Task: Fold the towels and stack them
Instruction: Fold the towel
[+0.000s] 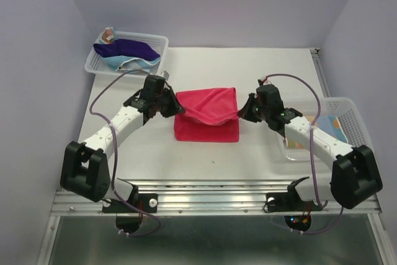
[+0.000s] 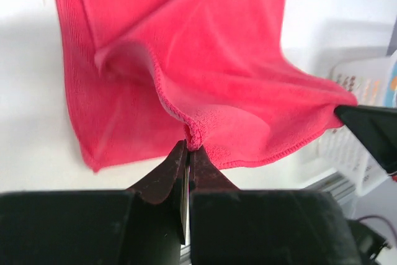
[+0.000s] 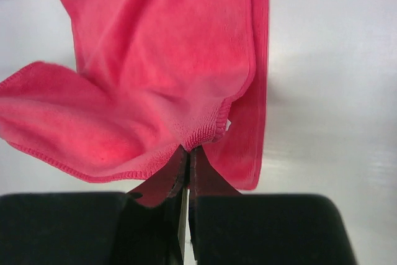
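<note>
The pink towel [image 1: 208, 116] lies in the middle of the counter [image 1: 260, 72], between my two arms. Its lower layer is flat on the surface. An upper layer is raised at both sides and sags in a curve between my tools.

My left tool [image 1: 175, 107] is pressed together on the towel's left hem; my left wrist view shows the fingertips [image 2: 188, 153] pinching the stitched edge. My right tool [image 1: 245, 111] is likewise clamped on the right hem, the ribbed edge bunched at the tips [image 3: 188, 153].

At the far left corner stands a white mesh basket [image 1: 158, 41]. It holds a navy-purple towel [image 1: 130, 48] on top of a light blue towel [image 1: 121, 62], with a scrap of orange patterned cloth [image 1: 110, 35] at its back corner.

A second white basket [image 1: 353, 116] sits at the right edge of the counter, partly covered by my right arm. A pastel cloth [image 1: 332, 125] shows inside it, mostly hidden. From my left wrist I see some print [image 2: 356, 85] on it through the mesh, too blurred to read.
</note>
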Tool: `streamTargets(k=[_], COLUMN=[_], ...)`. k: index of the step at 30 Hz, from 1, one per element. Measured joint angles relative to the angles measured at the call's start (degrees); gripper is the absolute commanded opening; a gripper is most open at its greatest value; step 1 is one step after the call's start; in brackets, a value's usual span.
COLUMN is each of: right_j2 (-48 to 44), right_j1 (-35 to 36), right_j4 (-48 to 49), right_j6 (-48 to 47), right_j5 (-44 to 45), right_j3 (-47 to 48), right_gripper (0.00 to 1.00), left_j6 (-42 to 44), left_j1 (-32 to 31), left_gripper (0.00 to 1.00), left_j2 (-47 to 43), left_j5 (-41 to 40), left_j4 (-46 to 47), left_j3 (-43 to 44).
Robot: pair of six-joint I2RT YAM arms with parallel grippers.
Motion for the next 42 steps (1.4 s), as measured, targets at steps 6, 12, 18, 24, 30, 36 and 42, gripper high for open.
streamTargets(k=[6,12,18,24,30,36,42], right_j2=[19.02,34.45,45.77,52.46,55.71,54.95,47.39], right_j1=[-2.71,-6.6,-9.66,-11.19,-11.37,-11.37,-11.41], right_j4=[3.43,4.33,7.02,10.47,13.79,15.28,12.48], right_j6=[-3.65,-7.76,-11.06,-13.66,-15.19,-13.88,-9.9], right_j5=[4.59,6.69,6.64,5.75,4.11,-0.48,-4.74], right_j3=[23.12,45.38,59.23,64.48,68.39,66.27,52.92], right_gripper=[0.01,0.01,0.01,0.01,0.01,0.01,0.01], left_j6=[3.28,8.52,12.76,15.78,16.81,16.96,16.37], left_j1=[6.23,9.33,10.36,11.02,12.22,12.85,13.0], left_gripper=[0.0,0.0,0.0,0.0,0.0,0.0,0.0], left_j2=[17.33,35.65,47.91,53.55,53.9,53.53,50.03], left_j5=[0.04,-0.04,1.14,2.67,3.04,4.87,5.88], left_j4=[1.7,-0.31,-2.4,-1.57,0.61,2.89,4.22], left_j3=[24.06,49.81,68.04,76.56,77.35,75.1,60.15])
